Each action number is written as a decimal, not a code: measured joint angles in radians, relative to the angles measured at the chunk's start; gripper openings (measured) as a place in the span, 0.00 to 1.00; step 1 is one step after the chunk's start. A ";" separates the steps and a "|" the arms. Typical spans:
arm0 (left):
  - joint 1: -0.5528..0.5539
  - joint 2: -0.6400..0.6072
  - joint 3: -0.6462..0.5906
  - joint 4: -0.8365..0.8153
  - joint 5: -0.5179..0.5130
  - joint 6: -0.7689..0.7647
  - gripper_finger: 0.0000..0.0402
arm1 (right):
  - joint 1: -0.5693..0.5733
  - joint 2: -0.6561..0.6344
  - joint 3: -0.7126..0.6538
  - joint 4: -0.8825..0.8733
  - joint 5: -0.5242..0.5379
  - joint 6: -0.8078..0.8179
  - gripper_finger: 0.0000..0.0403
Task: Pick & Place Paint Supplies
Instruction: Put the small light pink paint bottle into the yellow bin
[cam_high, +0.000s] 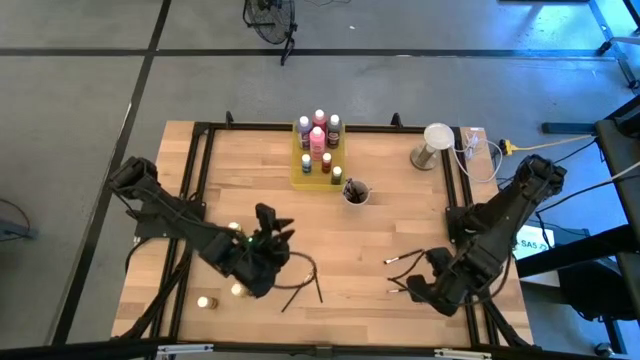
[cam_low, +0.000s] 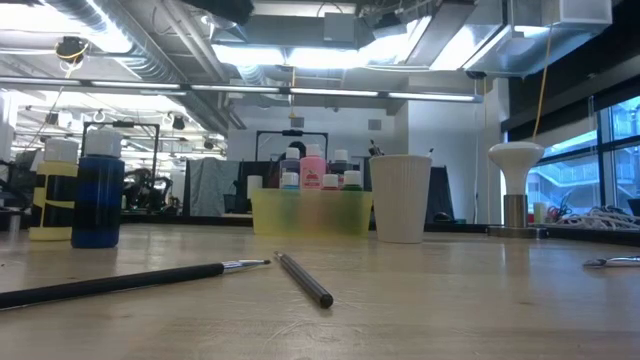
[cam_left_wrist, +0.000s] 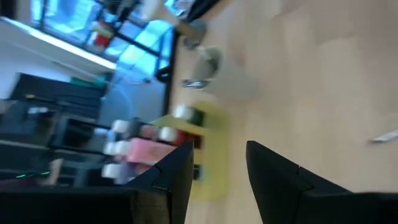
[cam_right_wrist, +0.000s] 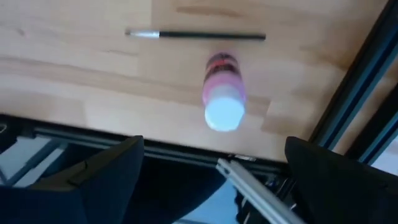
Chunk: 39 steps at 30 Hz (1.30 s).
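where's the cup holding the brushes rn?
In the high view the cup stands upright in the table's far middle, just off the yellow tray's near right corner. In the low view it is right of that tray.

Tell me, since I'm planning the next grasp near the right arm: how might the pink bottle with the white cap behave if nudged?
The pink bottle stands upright on its narrow base on bare wood, so a high push would probably tip it. Being round, it would likely roll once down. It looks small, so probably light. The right end effector stands open above it.

Two brushes (cam_low: 140, 277) before, perhaps, a cup (cam_low: 400, 198)
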<state>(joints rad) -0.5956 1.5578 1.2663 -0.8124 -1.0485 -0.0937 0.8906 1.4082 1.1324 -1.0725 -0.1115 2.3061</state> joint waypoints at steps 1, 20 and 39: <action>0.017 -0.001 0.000 0.000 -0.005 0.016 0.36 | 0.013 0.001 0.000 0.013 0.004 0.020 0.97; 0.238 -0.001 0.000 0.045 0.169 0.083 0.36 | 0.131 0.084 0.003 0.011 0.066 0.131 0.97; 0.238 -0.001 0.000 0.117 0.207 0.140 0.36 | 0.161 0.119 0.086 -0.104 0.122 0.122 0.97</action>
<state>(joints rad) -0.3580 1.5570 1.2663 -0.6950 -0.8414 0.0461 1.0518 1.5269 1.2182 -1.1768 0.0104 2.4283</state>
